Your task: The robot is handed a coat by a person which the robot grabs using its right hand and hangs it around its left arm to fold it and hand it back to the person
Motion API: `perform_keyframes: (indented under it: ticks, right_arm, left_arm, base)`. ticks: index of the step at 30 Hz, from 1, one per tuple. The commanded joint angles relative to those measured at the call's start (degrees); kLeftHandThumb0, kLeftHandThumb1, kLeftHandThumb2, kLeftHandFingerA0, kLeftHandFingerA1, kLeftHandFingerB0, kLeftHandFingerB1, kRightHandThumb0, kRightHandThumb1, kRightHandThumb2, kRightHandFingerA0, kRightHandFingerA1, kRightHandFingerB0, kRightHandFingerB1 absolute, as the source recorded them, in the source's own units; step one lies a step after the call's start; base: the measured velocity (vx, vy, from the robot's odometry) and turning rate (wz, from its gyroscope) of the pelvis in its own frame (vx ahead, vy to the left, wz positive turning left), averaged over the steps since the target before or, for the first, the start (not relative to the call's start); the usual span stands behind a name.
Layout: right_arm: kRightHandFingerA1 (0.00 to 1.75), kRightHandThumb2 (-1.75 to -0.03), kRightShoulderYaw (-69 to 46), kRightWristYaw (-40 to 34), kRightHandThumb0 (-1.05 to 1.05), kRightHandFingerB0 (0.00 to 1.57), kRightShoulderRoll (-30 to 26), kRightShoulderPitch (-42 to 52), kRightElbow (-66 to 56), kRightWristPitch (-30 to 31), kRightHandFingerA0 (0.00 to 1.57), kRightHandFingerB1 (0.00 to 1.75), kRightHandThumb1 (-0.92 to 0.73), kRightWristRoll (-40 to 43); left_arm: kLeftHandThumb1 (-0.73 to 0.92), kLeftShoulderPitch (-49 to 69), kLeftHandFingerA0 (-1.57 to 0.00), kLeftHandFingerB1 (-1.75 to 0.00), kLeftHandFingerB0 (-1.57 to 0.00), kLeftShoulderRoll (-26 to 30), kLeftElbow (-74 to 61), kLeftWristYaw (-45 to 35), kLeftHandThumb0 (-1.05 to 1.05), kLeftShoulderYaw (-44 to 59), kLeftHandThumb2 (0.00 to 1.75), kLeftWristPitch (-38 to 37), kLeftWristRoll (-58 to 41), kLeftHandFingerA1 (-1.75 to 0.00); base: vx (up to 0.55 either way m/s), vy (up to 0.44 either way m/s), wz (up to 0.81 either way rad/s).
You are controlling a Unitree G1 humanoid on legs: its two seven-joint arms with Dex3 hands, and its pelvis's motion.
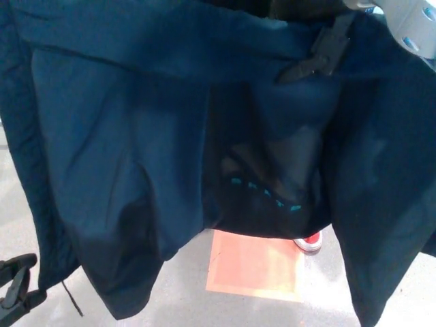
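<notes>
Black right hand [317,57] sits at top right of the head view, on a pale grey forearm [410,22] entering from the upper-right corner. Its fingers [294,72] are narrow, close together, angled down-left and laid against the top fold of the coat [122,136]. Grip appears closed on that fabric, tho the contact pt is partly hidden by the fold.

Coat: dark navy, hangs across nearly the whole frame, clear of the floor [184,293]. Top fold runs approx. level from the left edge to the hand. Below the fold, two broad panels drop left and right. Left panel ends in a rounded hem near btm left; right panel runs out of frame at btm right. Between them the coat gapes open at ctr, showing a darker lining [276,153] w/ a short slanted row of teal marks [266,194], too small to read. Thin dark cord [72,300] dangles from the left hem.

Below the gap: an orange square [255,266] on the grey floor, and just beside its upper-right corner a red shoe [308,242] w/ white sole, belonging to a person, mostly hidden behind the coat.

Btm-left edge: a black part, prob. the left hand [16,289], cut off by the frame. At the coat hem. It is mostly open.
</notes>
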Motion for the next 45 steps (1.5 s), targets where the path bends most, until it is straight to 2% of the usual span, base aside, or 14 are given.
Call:
perform_keyframes:
  ticks: [1,6,12,13,15,18,24,27,28,29,35,38,43,45]
  right_arm:
    - [1.49,-0.65,-2.5,-37.0,-0.38,0.7,-0.1,5.2,6.0,-8.1,0.85,0.59,-0.74,-15.9]
    - [1.46,-0.62,-3.1,-43.4,-0.33,0.53,0.0,4.7,8.1,-10.7,0.76,0.44,-0.69,-16.5]
    - [1.49,-0.64,-3.0,-48.7,-0.35,0.8,1.3,4.1,11.0,-13.2,0.85,0.75,-0.69,-16.6]
    - [1.57,-0.66,-2.8,-50.9,-0.37,0.76,1.6,3.9,11.4,-13.3,0.86,1.14,-0.72,-17.2]
    - [1.47,-0.66,-2.6,-55.5,-0.36,0.76,2.2,3.4,12.7,-13.7,0.83,0.74,-0.77,-18.0]
    - [1.61,-0.68,-2.9,-61.9,-0.34,0.73,3.2,2.1,15.1,-14.3,0.78,0.99,-0.77,-18.4]
    - [1.52,-0.63,-5.9,-64.3,-0.29,0.67,6.1,-6.8,20.2,-11.7,0.89,0.55,-0.66,-16.2]
    - [1.32,-0.65,-11.3,-64.9,-0.32,0.79,7.5,-10.2,22.9,-13.7,0.89,0.7,-0.78,-10.7]
    - [1.2,-0.96,-11.9,-63.9,-0.37,0.78,7.7,-11.2,23.2,-13.5,0.94,0.89,-0.64,-10.0]
    - [1.31,-0.64,-12.4,-63.6,-0.32,0.76,7.9,-12.1,23.5,-13.4,0.89,1.0,-0.82,-9.7]
    - [1.69,-0.64,-13.7,-65.7,-0.28,0.65,8.9,-16.6,26.7,-15.2,0.8,1.4,-0.79,-9.6]
    - [1.41,-0.66,-14.0,-64.8,-0.31,0.75,9.2,-18.8,28.1,-15.5,0.9,1.06,-0.79,-9.6]
    - [1.58,-0.67,-13.0,-64.5,-0.29,0.72,8.5,-21.6,30.5,-17.3,0.85,1.21,-0.75,-11.3]
    - [1.46,-0.66,-12.5,-64.9,-0.29,0.79,8.2,-22.7,31.3,-18.3,0.91,0.97,-0.77,-12.1]
  left_arm:
    - [0.73,-0.5,-0.3,-0.42,-0.19,0.8,-0.5,-0.3,-0.7,0.2,0.91,-0.3,-1.2,-0.47]
    - [0.74,-0.7,-0.3,-0.42,-0.2,0.9,-0.5,-0.9,-0.68,0.3,0.91,-0.2,-1.4,-0.46]
    - [0.85,-0.3,-0.4,-0.33,-0.26,0.6,-0.9,-1.2,-0.67,0.0,0.66,-0.6,-1.1,-0.39]
    - [0.86,-0.2,-0.42,-0.33,-0.28,0.5,-0.9,-1.1,-0.66,-0.1,0.66,-0.8,-1.1,-0.38]
    - [0.8,-0.2,-0.41,-0.34,-0.28,0.3,-1.0,-2.0,-0.7,0.3,0.66,-0.6,-1.7,-0.4]
    - [0.8,-0.2,-0.41,-0.34,-0.27,0.0,-1.3,-3.0,-0.7,0.4,0.66,-0.5,-2.0,-0.39]
    - [0.81,-0.6,-0.41,-0.34,-0.27,0.2,-2.5,-4.9,-0.71,0.0,0.67,-2.5,-1.9,-0.4]
    - [0.81,-1.1,-0.41,-0.34,-0.28,0.1,-3.0,-4.4,-0.71,-0.6,0.67,-2.1,-1.3,-0.39]
    - [0.81,-1.2,-0.42,-0.34,-0.28,0.0,-3.2,-4.6,-0.71,-0.6,0.67,-2.0,-1.3,-0.39]
    - [0.81,-1.2,-0.43,-0.34,-0.28,0.0,-3.4,-4.8,-0.71,-0.8,0.67,-2.0,-1.3,-0.4]
    - [0.7,-1.4,-0.34,-0.45,-0.25,-0.4,-5.5,-7.6,-0.7,-0.1,0.91,-1.5,-2.8,-0.48]
    - [0.69,-1.0,-0.34,-0.44,-0.24,-0.2,-8.5,-9.1,-0.69,-0.2,0.9,-0.7,-3.5,-0.49]
    - [0.78,2.7,-0.4,-0.34,-0.26,0.6,-15.8,-13.8,-0.68,0.0,0.65,-0.6,-5.5,-0.4]
    - [0.75,6.0,-0.41,-0.34,-0.27,1.2,-21.8,-16.8,-0.7,0.7,0.63,1.9,-8.0,-0.4]
  base:
    - [0.0,0.0,0.0]
    - [0.0,0.0,0.0]
    - [0.0,0.0,0.0]
    - [0.0,0.0,0.0]
    - [0.0,0.0,0.0]
    - [0.0,0.0,0.0]
    - [0.0,0.0,0.0]
    - [0.0,0.0,0.0]
    - [0.0,0.0,0.0]
    - [0.0,0.0,0.0]
    - [0.0,0.0,0.0]
    - [0.0,0.0,0.0]
    - [0.0,0.0,0.0]
    - [0.0,0.0,0.0]
